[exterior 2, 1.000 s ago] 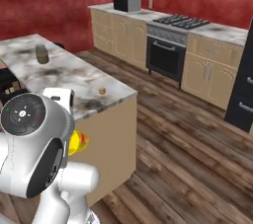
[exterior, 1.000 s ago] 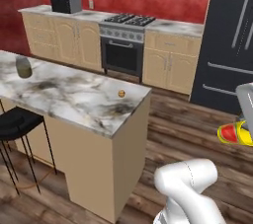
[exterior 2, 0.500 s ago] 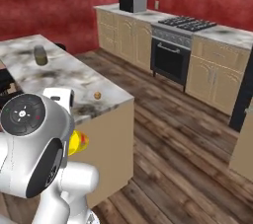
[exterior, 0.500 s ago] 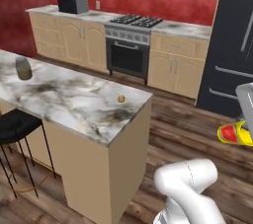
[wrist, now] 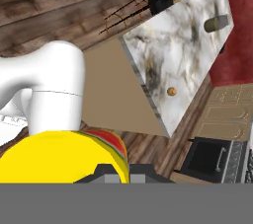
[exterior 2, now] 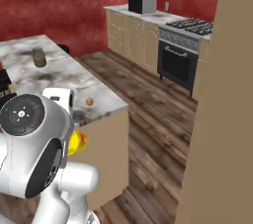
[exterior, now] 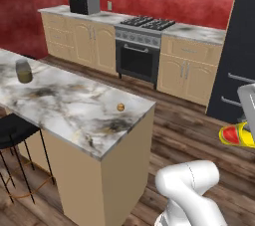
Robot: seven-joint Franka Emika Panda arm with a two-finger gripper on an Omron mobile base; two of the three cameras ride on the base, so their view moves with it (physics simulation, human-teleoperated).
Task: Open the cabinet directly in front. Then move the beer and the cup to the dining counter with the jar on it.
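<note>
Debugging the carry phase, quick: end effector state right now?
End effector: closed, holding the cup, away from the counter.

A home kitchen: tan wood base cabinets (exterior: 89, 46) under a marble worktop along a red wall, a black stove (exterior: 137, 53), a microwave (exterior: 83, 4), wood plank floor, and a marble-topped dining counter (exterior: 74, 108) with a black stool (exterior: 15, 130).

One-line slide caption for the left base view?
Gripper carries the yellow cup toward the marble dining counter, where the jar stands.
</note>
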